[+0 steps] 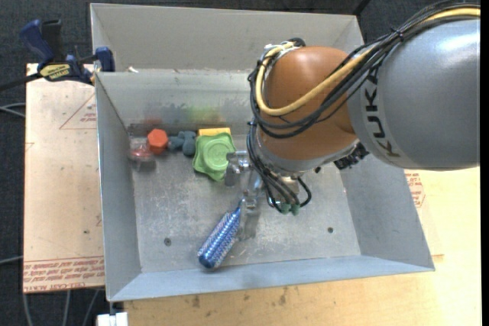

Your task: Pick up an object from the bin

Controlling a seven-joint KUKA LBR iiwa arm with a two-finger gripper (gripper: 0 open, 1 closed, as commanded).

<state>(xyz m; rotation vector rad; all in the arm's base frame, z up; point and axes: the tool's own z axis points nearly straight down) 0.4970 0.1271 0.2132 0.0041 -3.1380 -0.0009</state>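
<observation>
My gripper [248, 214] reaches down from under the orange wrist cover near the middle of the bin. Its tip sits at the upper end of a blue knobbly cylinder [220, 240], which lies slanted on the bin floor toward the front wall. Whether it touches the cylinder I cannot tell. Just left of the gripper lies a light green plastic piece [212, 155] with a yellow piece [215, 133] behind it.
Further left, along the back of the floor, lie a dark grey-blue lump [183, 142], an orange cap [157, 138] and a clear pinkish thing [140, 152]. The arm and its cover hide the right middle of the bin.
</observation>
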